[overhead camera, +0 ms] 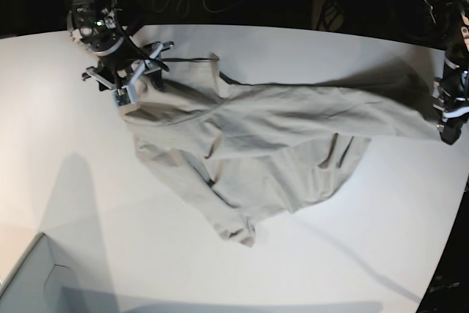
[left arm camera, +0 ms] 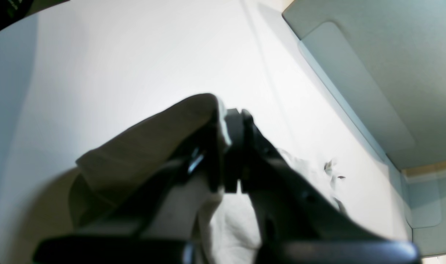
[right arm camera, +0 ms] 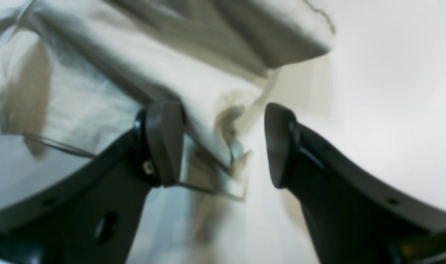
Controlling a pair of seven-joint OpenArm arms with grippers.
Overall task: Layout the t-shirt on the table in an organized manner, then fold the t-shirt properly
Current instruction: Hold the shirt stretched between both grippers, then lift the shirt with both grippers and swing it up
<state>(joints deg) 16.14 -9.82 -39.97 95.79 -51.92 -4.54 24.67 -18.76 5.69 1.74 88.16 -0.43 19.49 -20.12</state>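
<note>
My left gripper [left arm camera: 233,146] pinches the light grey-beige cotton t-shirt [overhead camera: 278,144] taut for spreading; right gripper [right arm camera: 223,143], jaws spread, hovers at shirt's opposite end.

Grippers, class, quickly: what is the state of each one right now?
Left gripper: closed, holding the t-shirt.
Right gripper: open, holding nothing; cloth lies between its fingers.
</note>
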